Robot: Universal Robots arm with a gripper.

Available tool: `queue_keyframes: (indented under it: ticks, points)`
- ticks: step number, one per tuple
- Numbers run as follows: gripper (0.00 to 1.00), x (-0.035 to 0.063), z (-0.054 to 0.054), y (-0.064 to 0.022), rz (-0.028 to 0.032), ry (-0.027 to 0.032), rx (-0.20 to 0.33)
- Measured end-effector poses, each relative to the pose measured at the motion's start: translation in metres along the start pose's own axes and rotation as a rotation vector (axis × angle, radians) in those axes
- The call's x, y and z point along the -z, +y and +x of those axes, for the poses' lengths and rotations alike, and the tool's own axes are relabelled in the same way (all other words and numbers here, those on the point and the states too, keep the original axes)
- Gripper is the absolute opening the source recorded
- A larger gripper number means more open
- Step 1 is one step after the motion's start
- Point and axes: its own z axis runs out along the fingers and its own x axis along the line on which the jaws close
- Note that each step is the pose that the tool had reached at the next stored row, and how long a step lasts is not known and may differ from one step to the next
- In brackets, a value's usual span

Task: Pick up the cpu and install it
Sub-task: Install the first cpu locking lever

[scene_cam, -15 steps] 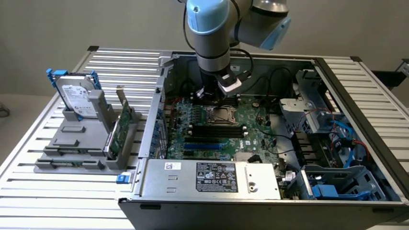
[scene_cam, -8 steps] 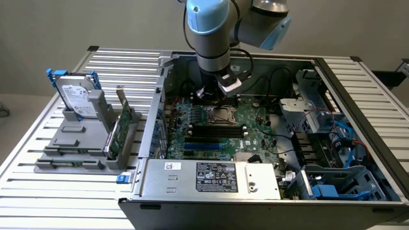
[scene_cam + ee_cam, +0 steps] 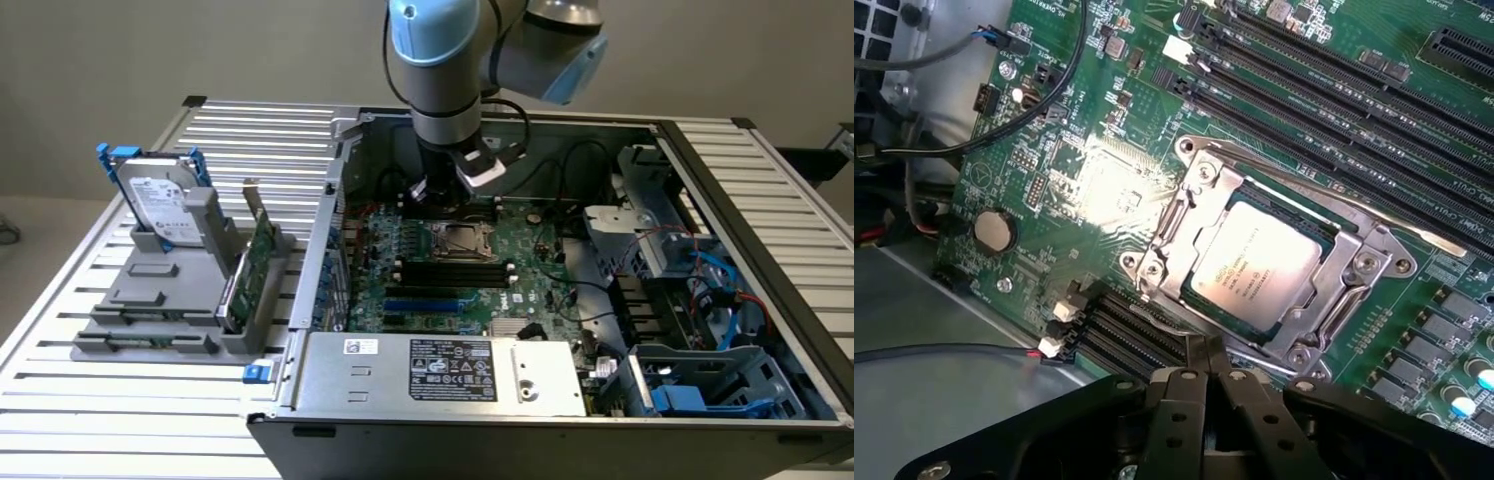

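Motherboard socket (image 3: 1192,218) seats cpu (image 3: 1254,262) near jaws.

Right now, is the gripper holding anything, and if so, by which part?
Nothing is held. The gripper is shut with nothing in it; the cpu lies in the socket, apart from the gripper.

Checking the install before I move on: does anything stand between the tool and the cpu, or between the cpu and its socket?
Nothing visible does. The cpu already lies inside the socket's metal frame. The shut tool sits just beside that frame; only the frame's rim lies between it and the cpu.
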Motion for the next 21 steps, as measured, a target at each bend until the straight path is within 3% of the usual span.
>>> queue_keyframes:
  ticks: [12, 21]
  points:
    - [0.11, 0.0056, -0.018, -0.0103, 0.0004, 0.0002, -0.001]
    - [0.11, 0.0058, -0.019, -0.0134, 0.0011, 0.0007, -0.001]
